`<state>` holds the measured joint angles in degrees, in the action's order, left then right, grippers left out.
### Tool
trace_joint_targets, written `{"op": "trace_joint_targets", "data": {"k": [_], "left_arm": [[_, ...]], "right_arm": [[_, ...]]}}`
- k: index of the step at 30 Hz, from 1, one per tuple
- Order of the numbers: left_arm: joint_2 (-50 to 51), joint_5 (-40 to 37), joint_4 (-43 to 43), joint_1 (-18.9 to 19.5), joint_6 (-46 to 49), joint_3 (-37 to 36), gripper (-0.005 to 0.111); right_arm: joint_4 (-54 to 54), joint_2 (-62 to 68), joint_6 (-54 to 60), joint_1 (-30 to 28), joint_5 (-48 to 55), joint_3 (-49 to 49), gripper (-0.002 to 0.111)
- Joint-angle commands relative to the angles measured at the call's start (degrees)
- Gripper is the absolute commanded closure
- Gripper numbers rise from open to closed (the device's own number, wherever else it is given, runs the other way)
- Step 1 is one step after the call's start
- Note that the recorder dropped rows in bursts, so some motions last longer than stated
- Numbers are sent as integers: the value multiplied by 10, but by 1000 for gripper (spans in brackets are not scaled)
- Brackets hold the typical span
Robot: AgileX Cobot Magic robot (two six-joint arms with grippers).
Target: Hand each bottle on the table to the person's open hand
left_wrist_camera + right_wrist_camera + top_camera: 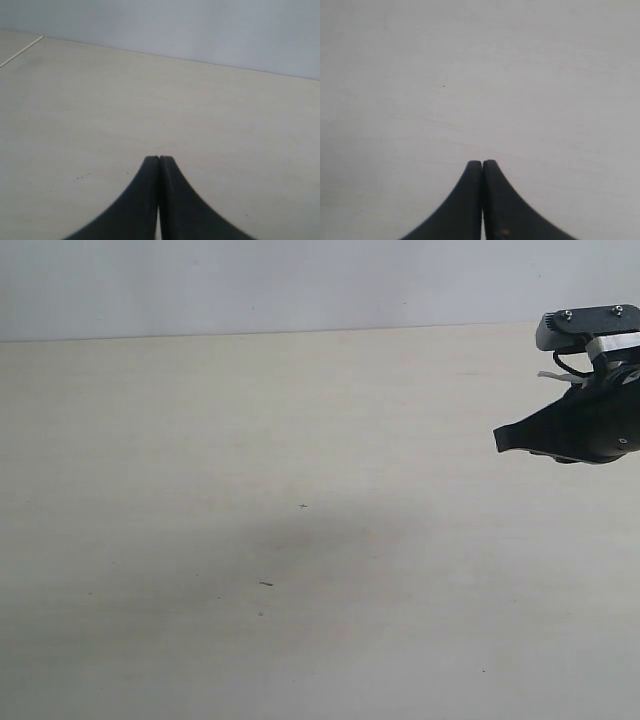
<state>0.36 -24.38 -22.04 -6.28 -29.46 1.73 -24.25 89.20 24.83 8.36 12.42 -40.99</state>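
No bottle and no hand shows in any view. The pale beige table point(250, 490) fills the exterior view. My right gripper point(500, 441) hangs over the table's right side, black, its tip pointing left, shut with nothing in it. In the right wrist view the right gripper point(483, 161) has its two fingers pressed together over bare tabletop point(470, 75). The left gripper point(159, 158) is likewise shut and empty above the table point(125, 100); it is out of the exterior view.
A pale grey wall point(300, 280) rises behind the table's far edge. A few tiny dark specks point(266, 583) mark the tabletop. The left wrist view shows the table's edge line point(22, 50) off to one side.
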Motion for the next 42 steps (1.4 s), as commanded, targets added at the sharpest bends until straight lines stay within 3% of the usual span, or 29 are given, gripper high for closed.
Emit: {"op": "trace_joint_targets", "data": {"k": [1, 6, 33, 37, 42], "left_arm": [[-4, 19, 82, 2, 88, -13, 104], [-4, 38, 176, 2, 164, -17, 104], [-4, 37, 177, 2, 164, -17, 104], [-4, 37, 177, 2, 164, -17, 104], [-4, 37, 177, 2, 164, -17, 104]], "right_arm": [[3, -4, 1, 0, -7, 1, 108], [3, -4, 1, 0, -7, 1, 108], [3, -9, 1, 0, -7, 1, 108], [3, -69, 1, 0, -3, 1, 108], [3, -247, 1, 0, -3, 1, 108]]}}
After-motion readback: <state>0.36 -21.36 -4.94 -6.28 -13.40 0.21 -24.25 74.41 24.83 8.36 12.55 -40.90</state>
